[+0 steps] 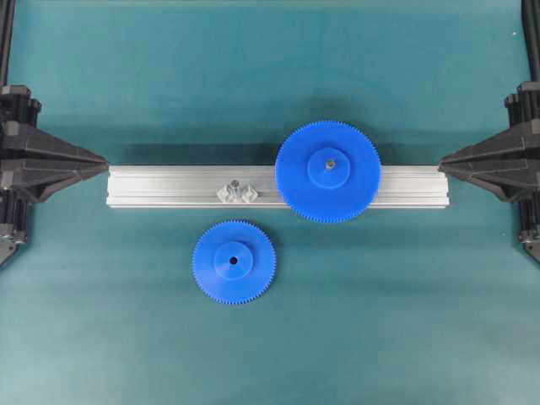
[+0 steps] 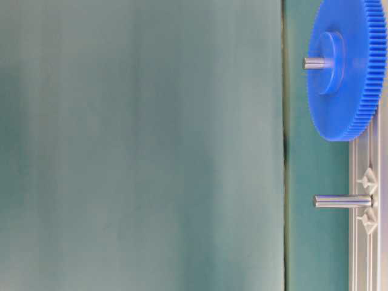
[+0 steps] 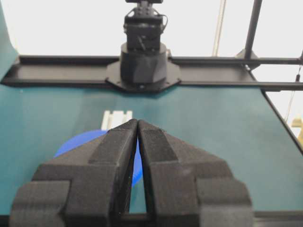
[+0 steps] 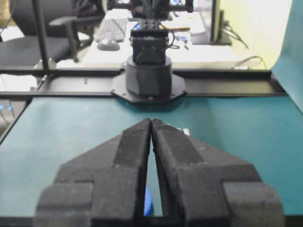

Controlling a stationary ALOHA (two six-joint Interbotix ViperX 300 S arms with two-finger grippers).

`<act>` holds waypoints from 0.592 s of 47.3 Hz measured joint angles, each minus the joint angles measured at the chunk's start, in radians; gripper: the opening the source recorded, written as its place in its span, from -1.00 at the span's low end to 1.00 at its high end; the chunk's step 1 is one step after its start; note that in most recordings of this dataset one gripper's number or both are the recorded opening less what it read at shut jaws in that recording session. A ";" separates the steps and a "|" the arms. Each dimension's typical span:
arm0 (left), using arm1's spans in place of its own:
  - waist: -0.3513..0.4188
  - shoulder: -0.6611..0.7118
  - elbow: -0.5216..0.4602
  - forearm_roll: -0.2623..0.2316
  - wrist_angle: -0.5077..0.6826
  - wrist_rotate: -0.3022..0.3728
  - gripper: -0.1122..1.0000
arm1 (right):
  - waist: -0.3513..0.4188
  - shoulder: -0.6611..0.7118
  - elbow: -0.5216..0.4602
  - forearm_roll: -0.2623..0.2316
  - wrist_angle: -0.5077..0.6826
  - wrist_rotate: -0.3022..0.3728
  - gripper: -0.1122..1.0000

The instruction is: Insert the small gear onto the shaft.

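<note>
Centrally, we see the small gear (image 1: 234, 261) lower middle, well apart from left gripper (image 1: 105, 160) and right gripper (image 1: 440, 162), both closed, empty.

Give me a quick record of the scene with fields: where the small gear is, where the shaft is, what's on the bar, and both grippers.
small gear: flat on the mat, in front of the bar, hub up
shaft: upright on the bar, bare
bar: carries the large gear on its own pin
left gripper: shut, empty, at bar's left end
right gripper: shut, empty, at bar's right end
</note>
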 measured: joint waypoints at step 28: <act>-0.014 0.072 -0.051 0.012 0.193 -0.006 -0.83 | 0.002 -0.044 0.046 0.046 0.195 0.069 -0.77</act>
